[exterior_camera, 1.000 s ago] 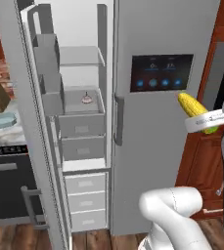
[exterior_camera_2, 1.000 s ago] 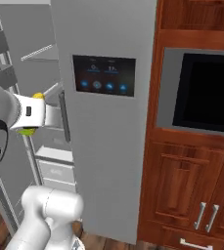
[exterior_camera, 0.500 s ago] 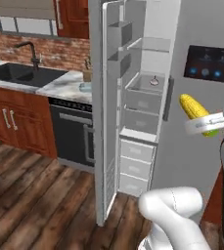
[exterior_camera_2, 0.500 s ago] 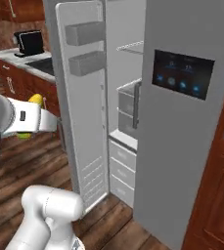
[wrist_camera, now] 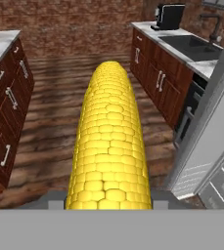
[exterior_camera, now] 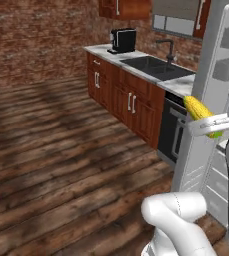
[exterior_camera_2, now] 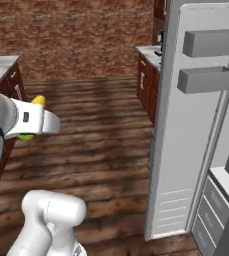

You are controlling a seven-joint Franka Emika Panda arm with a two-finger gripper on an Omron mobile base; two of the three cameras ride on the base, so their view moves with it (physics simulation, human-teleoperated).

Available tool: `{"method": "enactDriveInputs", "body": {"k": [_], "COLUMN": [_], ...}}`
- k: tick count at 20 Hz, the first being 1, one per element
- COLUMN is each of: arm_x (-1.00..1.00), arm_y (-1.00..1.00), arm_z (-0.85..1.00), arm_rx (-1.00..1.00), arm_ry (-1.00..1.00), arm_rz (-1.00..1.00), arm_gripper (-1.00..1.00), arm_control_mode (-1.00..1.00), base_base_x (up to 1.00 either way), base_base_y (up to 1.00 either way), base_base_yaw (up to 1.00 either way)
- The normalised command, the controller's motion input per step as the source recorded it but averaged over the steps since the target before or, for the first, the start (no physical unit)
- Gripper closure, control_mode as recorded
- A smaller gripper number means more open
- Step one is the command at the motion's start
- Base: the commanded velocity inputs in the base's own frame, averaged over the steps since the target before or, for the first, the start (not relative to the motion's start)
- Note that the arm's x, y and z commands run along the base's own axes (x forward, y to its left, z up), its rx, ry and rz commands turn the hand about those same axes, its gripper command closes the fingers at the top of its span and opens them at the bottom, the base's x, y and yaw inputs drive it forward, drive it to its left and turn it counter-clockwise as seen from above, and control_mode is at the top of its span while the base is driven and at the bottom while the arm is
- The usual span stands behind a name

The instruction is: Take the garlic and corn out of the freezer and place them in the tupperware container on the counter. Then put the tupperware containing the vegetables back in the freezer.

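My gripper [exterior_camera: 212,123] is shut on the corn [exterior_camera: 200,112], a bright yellow cob held up in the air in front of the open freezer door [exterior_camera: 201,150]. In the hand view the corn [wrist_camera: 110,146] stands up between the jaws of the gripper [wrist_camera: 108,197]. From the right base the gripper [exterior_camera_2: 32,120] shows at the left with the yellow tip of the corn [exterior_camera_2: 38,101] above it. The freezer [exterior_camera_2: 221,195] shows its grey drawers at the lower right. The marble counter [exterior_camera: 136,56] runs along the brick wall. The garlic and the tupperware container are out of view.
A black coffee machine [exterior_camera: 122,40] and a sink [exterior_camera: 158,67] sit on the counter, with a black dishwasher front [exterior_camera: 170,132] beside the freezer door. Two grey door bins [exterior_camera_2: 208,60] jut out. A second marble-topped cabinet [wrist_camera: 1,73] stands at the left. Wide wooden floor [exterior_camera: 61,150] lies between.
The whole picture has swung from the fridge front to the kitchen floor and sink counter: the base has turned. The corn stays in the gripper just as before.
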Motion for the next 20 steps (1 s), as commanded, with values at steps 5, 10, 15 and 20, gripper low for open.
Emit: {"method": "enactDriveInputs", "body": {"k": [5,10,15,20], "arm_x": [0.00,0.00,0.00,0.00], "arm_y": [0.00,0.00,0.00,0.00], "arm_z": [0.00,0.00,0.00,0.00], "arm_rx": [0.00,0.00,0.00,0.00], "arm_ry": [0.00,0.00,0.00,0.00], "arm_rz": [0.00,0.00,0.00,0.00], "arm_gripper": [1.00,1.00,1.00,1.00], "arm_control_mode": [1.00,1.00,1.00,1.00], "base_base_x": [0.80,1.00,1.00,1.00], "base_base_y": [0.60,0.32,0.60,0.44], "base_base_yaw": [0.23,0.00,-0.09,-0.25]}}
